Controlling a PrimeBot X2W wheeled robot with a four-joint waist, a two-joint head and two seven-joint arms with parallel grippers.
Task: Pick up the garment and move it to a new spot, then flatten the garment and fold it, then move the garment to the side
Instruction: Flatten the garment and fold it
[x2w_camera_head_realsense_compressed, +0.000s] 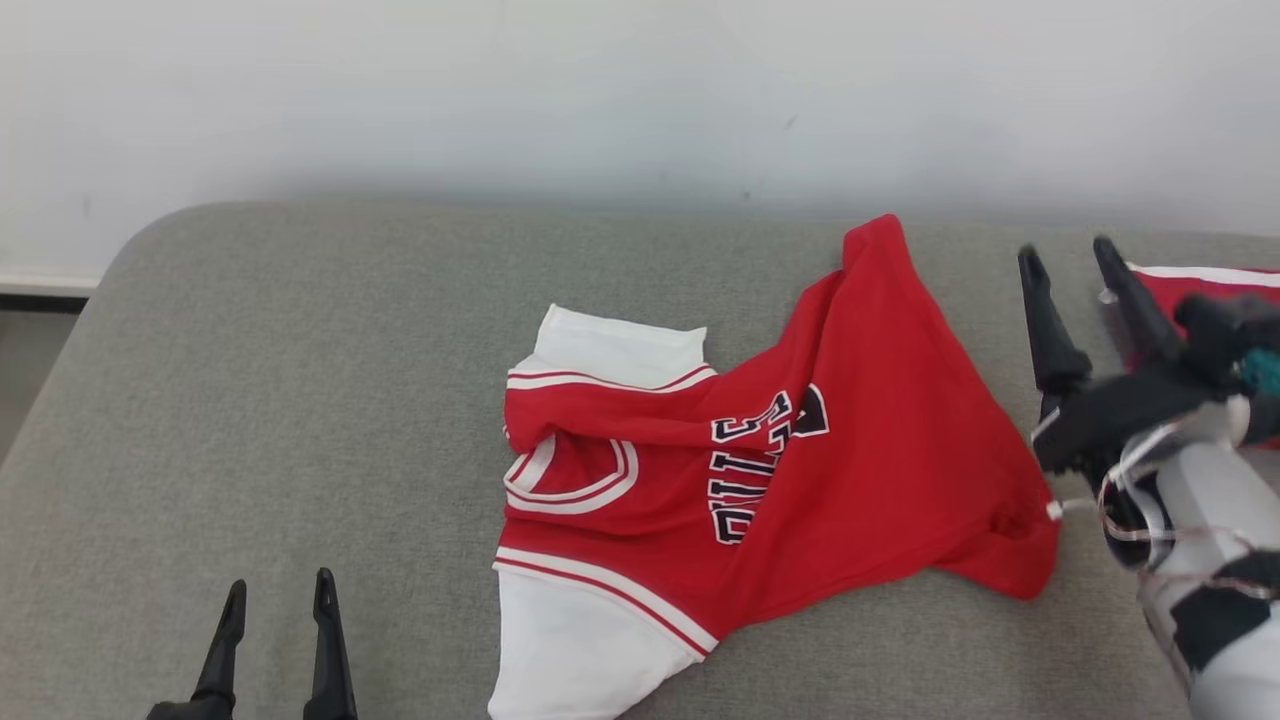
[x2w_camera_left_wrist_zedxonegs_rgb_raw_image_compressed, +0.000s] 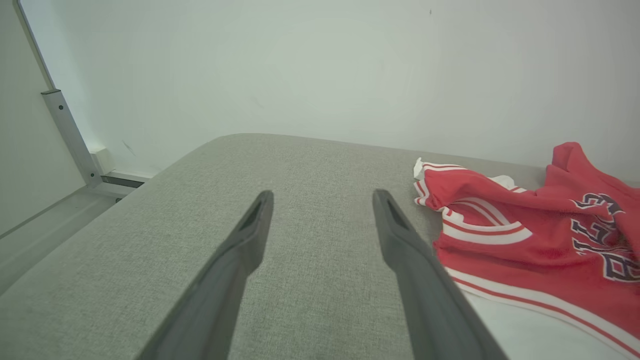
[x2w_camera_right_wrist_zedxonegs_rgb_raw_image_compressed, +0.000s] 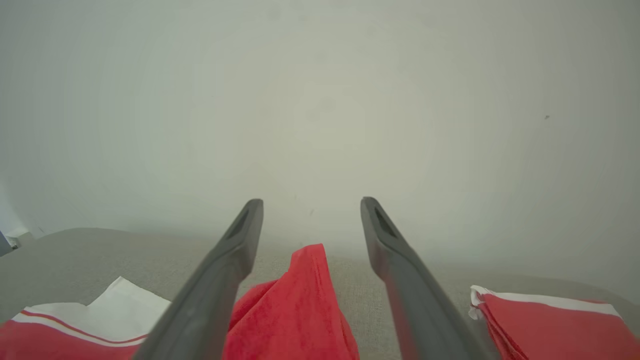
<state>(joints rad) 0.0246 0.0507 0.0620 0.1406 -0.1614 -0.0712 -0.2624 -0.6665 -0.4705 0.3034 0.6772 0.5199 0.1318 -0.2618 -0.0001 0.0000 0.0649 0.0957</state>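
Crumpled red jersey (x2w_camera_head_realsense_compressed: 850, 480) with white sleeves lies mid-table on grey woven table (x2w_camera_head_realsense_compressed: 300, 400); left gripper (x2w_camera_head_realsense_compressed: 280, 582) and right gripper (x2w_camera_head_realsense_compressed: 1065, 248) both spread wide, empty.

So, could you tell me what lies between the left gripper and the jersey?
Only bare grey cushion separates left gripper and jersey, in the head view.

The left gripper (x2w_camera_left_wrist_zedxonegs_rgb_raw_image_compressed: 322, 195) hangs well above a grey cushion (x2w_camera_left_wrist_zedxonegs_rgb_raw_image_compressed: 150, 250), its two dark fingers (x2w_camera_left_wrist_zedxonegs_rgb_raw_image_compressed: 240, 250) spread wide with nothing between them. To the right lies a rumpled red jersey (x2w_camera_left_wrist_zedxonegs_rgb_raw_image_compressed: 540, 240) with white-striped trim and dark lettering; its white sleeve runs behind the right finger's lower part. A pale wall (x2w_camera_left_wrist_zedxonegs_rgb_raw_image_compressed: 300, 65) rises behind the cushion, and a metal strip (x2w_camera_left_wrist_zedxonegs_rgb_raw_image_compressed: 67, 135) slants down the far left.
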